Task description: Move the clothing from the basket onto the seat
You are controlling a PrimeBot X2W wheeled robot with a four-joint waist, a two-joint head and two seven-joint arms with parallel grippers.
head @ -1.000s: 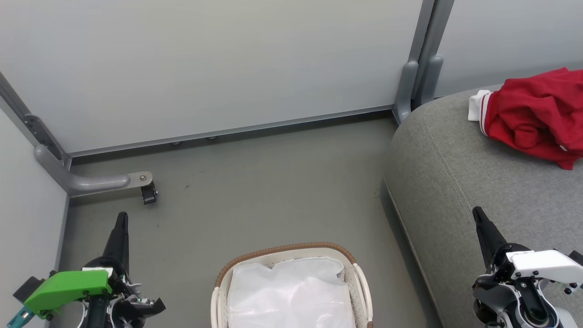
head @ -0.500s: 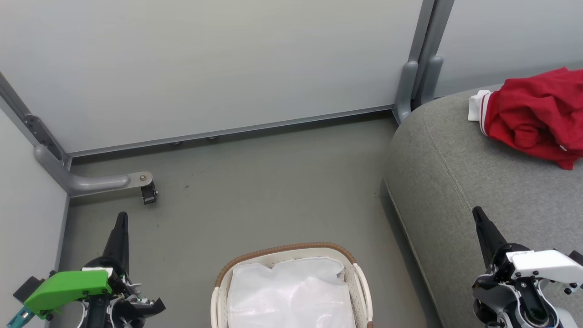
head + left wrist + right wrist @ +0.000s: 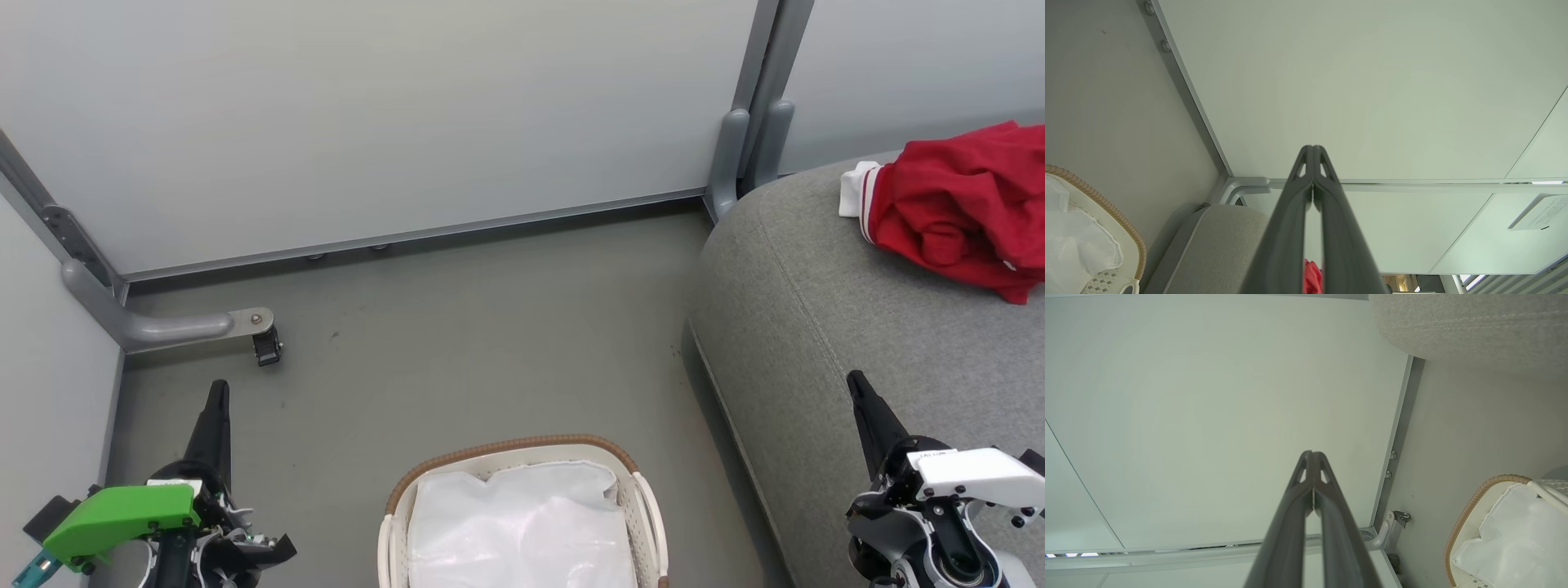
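**Basket down to its liner, clothing on the seat, both fingers empty**

Nearest the robot, the basket (image 3: 506, 443) sits on the floor between the two arms, behind both sets of fingertips. Inside it I see only the white liner (image 3: 522, 523); no red shows there. The left fingers (image 3: 217, 400) point forward over the floor, pressed together at the tips with nothing between them. The left wrist view shows the same closed pair (image 3: 1313, 152). The right fingers (image 3: 863, 396) are likewise closed tight and hold nothing, as the right wrist view (image 3: 1312, 456) confirms. They hang over the near part of the seat (image 3: 816, 310).

Farther off, the clothing (image 3: 963, 204) lies heaped on the seat, ahead of the right fingertips and off to their right, well apart from them. A white cuff (image 3: 853, 188) marks the end of the heap closest to those fingers. Its long axis runs crosswise to the way the fingers point. The right arm is plainly the nearer; the left fingers are far across the floor.

Judging by this, the transfer looks finished, and any tidying of the heap would fall to the right arm.
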